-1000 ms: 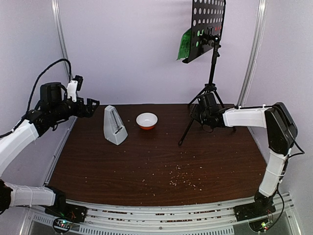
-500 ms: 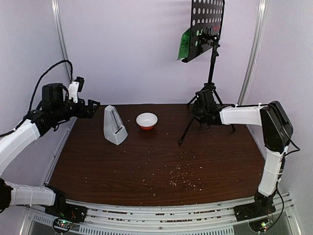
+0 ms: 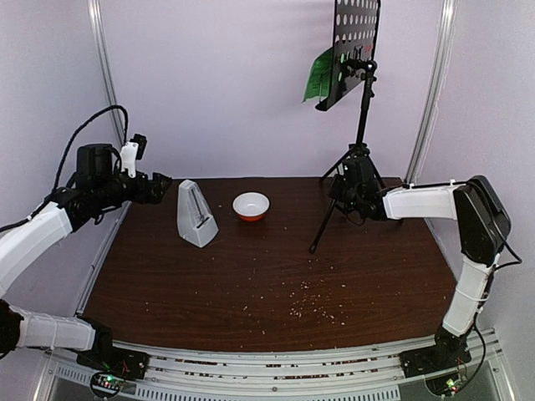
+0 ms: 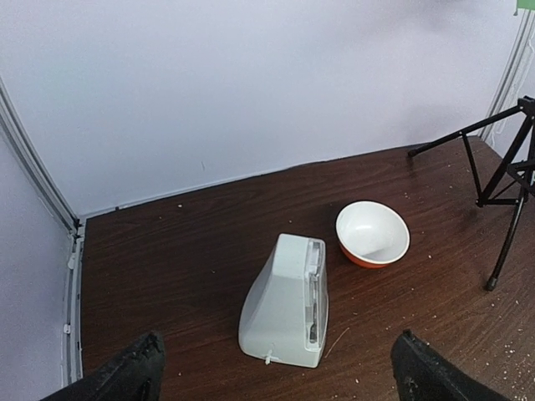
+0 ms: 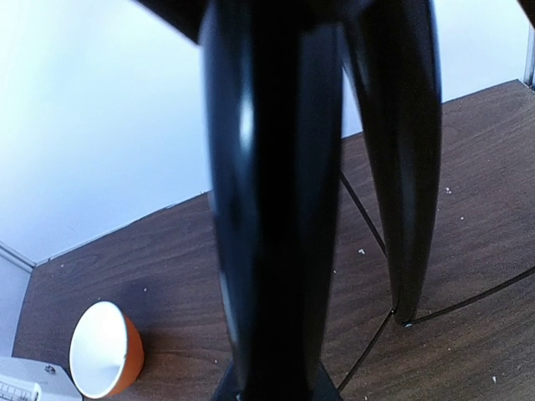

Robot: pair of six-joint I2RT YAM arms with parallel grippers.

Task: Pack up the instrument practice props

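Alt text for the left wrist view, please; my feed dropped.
A white metronome stands on the dark wooden table just ahead of the left gripper, jaws wide apart. A white-and-orange bowl sits to its right, not touching it; music stand legs show at the right edge.

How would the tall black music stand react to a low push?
The tall black tripod music stand looks top-heavy: its perforated desk sits high on a thin pole, so it may tip. Its splayed legs could skid on the brown table. The green page might slide off.
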